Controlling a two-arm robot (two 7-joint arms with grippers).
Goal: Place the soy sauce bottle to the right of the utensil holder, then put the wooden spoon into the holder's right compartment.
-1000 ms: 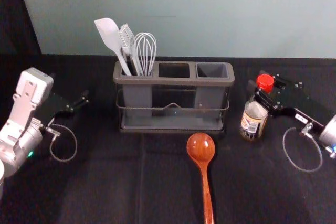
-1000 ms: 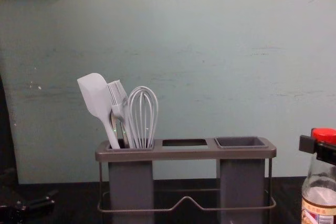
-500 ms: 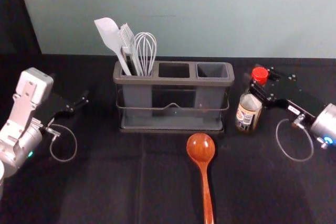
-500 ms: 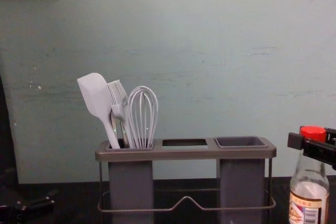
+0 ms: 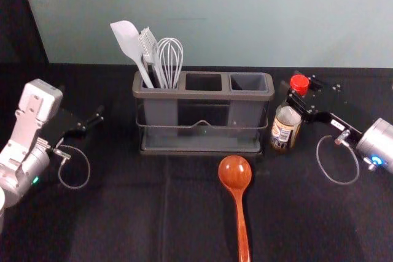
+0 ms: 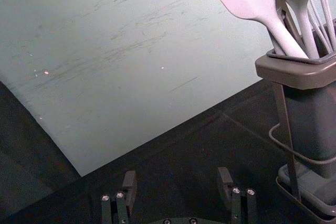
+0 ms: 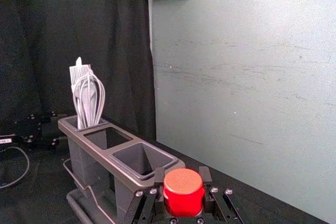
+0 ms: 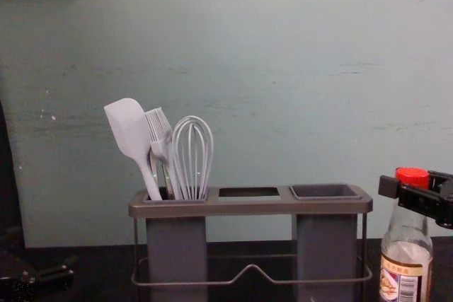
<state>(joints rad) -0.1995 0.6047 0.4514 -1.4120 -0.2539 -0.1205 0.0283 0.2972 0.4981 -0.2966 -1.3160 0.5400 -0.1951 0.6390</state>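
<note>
Nearest item: the spoon lies on the tabletop, bowl toward the holder, unmoved and untouched. My left pincer is parked at the left, set wide with nothing in it.

Next, at the right: my right pincer is closed round the red cap of the bottle. Change noted: I have brought the bottle left and slightly farther, and it now stands upright just beside the holder's right end, with a narrow gap remaining. Whether its base bears on the tabletop I cannot tell.

Assessment: the bottle's side is correct and placement looks nearly complete. I should settle the base before letting go; more leftward travel risks a knock against the holder.

Farther: the holder stands in position. Its right compartment is vacant, fit for the spoon; the whisk and spatula occupy the left one.
</note>
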